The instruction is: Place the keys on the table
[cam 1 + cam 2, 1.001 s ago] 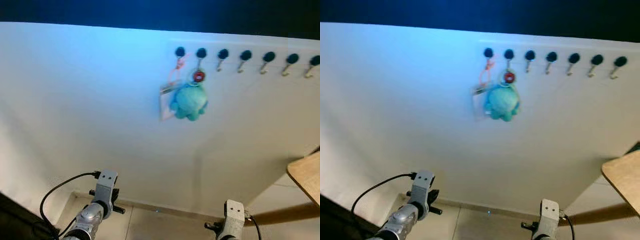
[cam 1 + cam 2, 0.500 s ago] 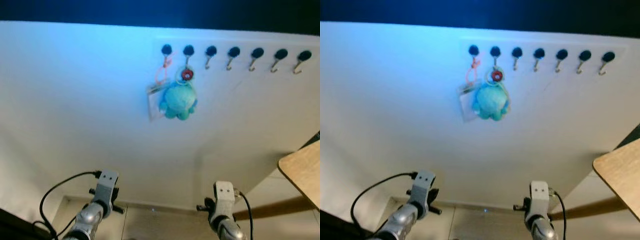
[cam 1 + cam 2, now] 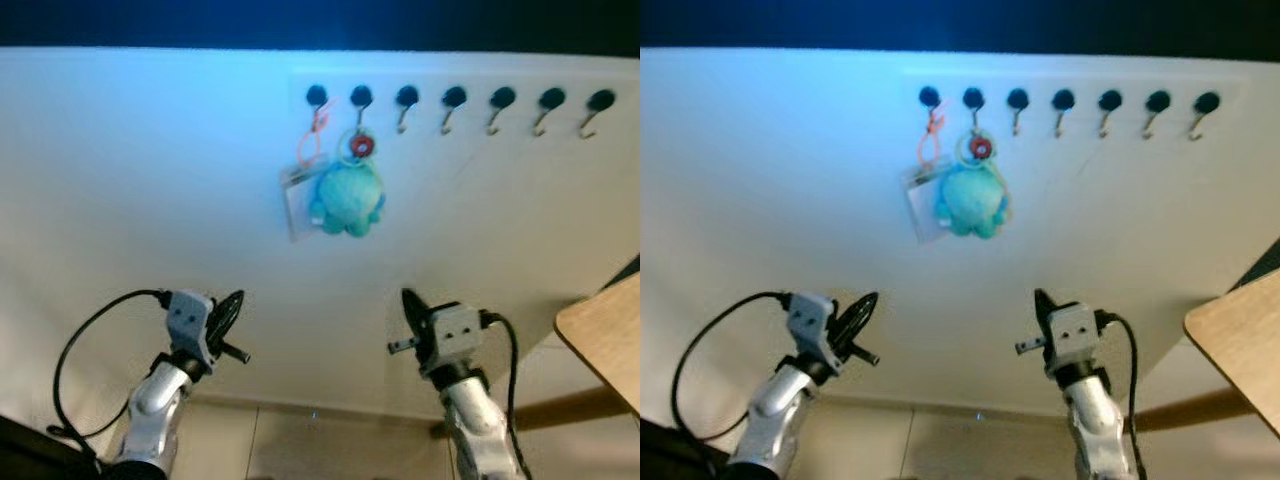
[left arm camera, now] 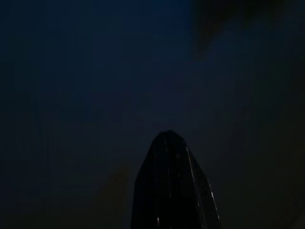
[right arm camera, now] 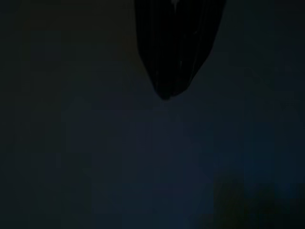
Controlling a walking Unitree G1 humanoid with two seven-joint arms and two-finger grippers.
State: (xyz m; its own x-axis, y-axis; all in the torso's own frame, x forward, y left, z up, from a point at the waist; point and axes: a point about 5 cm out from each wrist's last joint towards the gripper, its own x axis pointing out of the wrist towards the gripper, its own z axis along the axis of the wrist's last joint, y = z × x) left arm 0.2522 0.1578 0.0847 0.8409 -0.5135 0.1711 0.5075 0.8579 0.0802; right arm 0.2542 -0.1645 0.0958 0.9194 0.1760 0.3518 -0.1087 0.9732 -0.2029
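The keys hang from a row of black-capped hooks [image 3: 452,98] on the white wall: a teal plush keychain [image 3: 345,198] with a red ring on the second hook. Beside it a clear card on an orange loop [image 3: 300,190] hangs from the first hook. My left gripper [image 3: 229,308] is raised below and left of the plush, fingers pressed together and holding nothing. My right gripper [image 3: 411,306] stands below and right of the plush, also shut and holding nothing. Both are well short of the keys. In the dark wrist views only the black fingertips [image 4: 172,186] [image 5: 175,52] can be made out.
A wooden table corner [image 3: 603,342] juts in at the right edge, with a brown leg or rail [image 3: 560,410] under it. Tiled floor [image 3: 330,440] meets the wall below my arms. Several hooks to the right of the plush are bare.
Both arms have risen, and the grippers now point up at the wall below the keys. The camera has shifted, so the hooks and plush sit further left.
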